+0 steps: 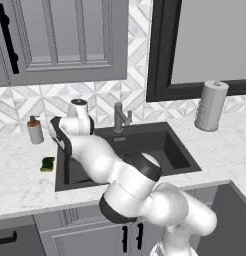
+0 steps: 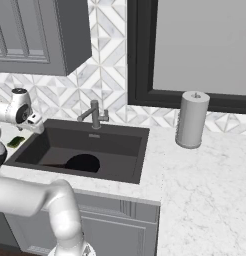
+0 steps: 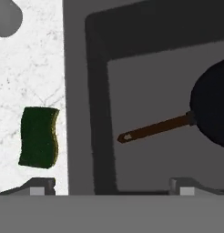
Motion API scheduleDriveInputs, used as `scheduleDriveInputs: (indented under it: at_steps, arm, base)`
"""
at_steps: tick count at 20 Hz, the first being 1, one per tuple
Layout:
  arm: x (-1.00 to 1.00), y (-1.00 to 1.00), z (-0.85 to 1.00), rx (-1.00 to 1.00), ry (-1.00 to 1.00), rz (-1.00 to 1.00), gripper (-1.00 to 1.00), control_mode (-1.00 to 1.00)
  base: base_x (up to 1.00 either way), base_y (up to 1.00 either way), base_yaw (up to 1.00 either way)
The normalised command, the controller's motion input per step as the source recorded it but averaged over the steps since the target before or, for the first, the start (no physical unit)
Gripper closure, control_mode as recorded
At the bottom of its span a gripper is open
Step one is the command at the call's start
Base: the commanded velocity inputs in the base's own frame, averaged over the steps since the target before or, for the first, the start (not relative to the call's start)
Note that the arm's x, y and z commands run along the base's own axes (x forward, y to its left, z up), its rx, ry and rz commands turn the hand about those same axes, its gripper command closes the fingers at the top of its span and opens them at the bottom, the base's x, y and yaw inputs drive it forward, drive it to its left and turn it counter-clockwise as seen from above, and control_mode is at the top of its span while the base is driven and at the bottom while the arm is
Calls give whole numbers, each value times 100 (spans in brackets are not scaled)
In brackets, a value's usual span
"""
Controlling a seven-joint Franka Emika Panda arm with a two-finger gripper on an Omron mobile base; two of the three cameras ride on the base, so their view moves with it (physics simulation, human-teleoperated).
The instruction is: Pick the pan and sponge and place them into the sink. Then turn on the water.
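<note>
Since the pan (image 3: 214, 109) already lies on the floor of the sink (image 1: 182, 160), its long reddish-brown handle pointing toward the left wall of the basin, what remains, by my reading, is the sponge (image 1: 47, 164) and then the faucet (image 1: 120, 117). The sponge sits green face up on the white marble counter (image 1: 20, 180), just beside the sink's left rim and short of the soap bottle (image 1: 35, 131) standing farther back near the wall. The gripper (image 3: 109, 185) hangs above the sink's left edge, jaws spread wide with nothing between them; in the hand view one fingertip is over the counter near the sponge and the other over the basin. The main risk is a descent from this spot: the fingers would straddle the rim, not the sponge, and could strike the edge or nudge the sponge away across the marble. The hand likely needs to shift over the counter first. The sponge is soft and low, so a shallow or off-centre pinch may let it slip out. A wide swing toward it might also brush the soap bottle. Later, the reach for the faucet's side lever could miss its slim handle.
</note>
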Motion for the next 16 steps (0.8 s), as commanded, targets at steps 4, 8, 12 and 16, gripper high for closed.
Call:
scheduleDriveInputs:
  at_steps: [4, 8, 12, 16]
  arm:
    - [-10, 47, 15, -9, -9, 31, -100, -100]
    - [-4, 66, 1, -5, -3, 4, -100, -100]
    - [-4, 27, -1, 0, 0, 0, -100, -100]
    - [0, 37, 0, 0, 0, 0, -100, -100]
  base:
    - [0, 0, 0]
    - [0, 0, 0]
    - [0, 0, 0]
    - [0, 0, 0]
